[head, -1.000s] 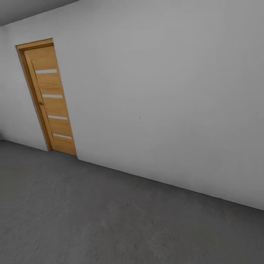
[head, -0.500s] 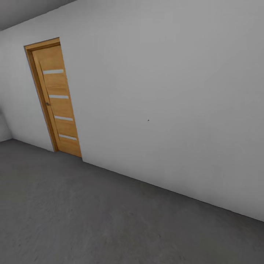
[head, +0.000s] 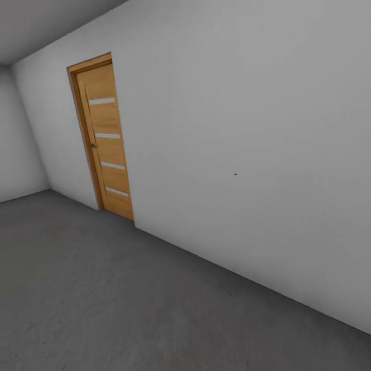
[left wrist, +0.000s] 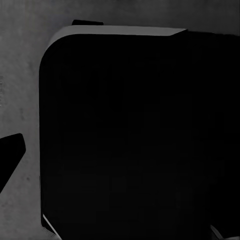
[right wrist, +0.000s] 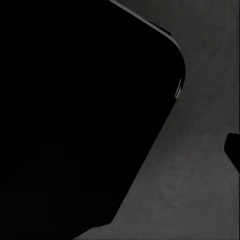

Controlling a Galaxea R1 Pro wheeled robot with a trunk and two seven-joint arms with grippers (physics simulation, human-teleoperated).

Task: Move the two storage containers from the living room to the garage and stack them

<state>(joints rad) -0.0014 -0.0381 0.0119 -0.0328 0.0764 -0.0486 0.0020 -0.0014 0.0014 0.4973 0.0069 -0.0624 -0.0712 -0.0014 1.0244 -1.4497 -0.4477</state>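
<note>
I am in the garage, looking at its dark grey concrete floor (head: 129, 299) and a plain pale wall (head: 247, 129). The two storage containers and the living room are out of view. In the left wrist view a black rounded body of the robot (left wrist: 140, 135) hangs over the floor (left wrist: 20, 75), with a dark sliver, perhaps a fingertip (left wrist: 9, 155), at the edge. The right wrist view has the same black body (right wrist: 75, 115) above the floor (right wrist: 200, 190) and a dark sliver (right wrist: 234, 150) at its edge. How the jaws stand is not visible.
A narrow honey-coloured wooden door (head: 105, 139) with pale horizontal strips stands shut in the wall at the left. A second wall (head: 20, 139) meets it at a corner further left. Open concrete stretches in front of me.
The whole head view has swung: the door has slid to the right in the picture and the room's left corner has come into view. That is the camera turning, not the things moving.
</note>
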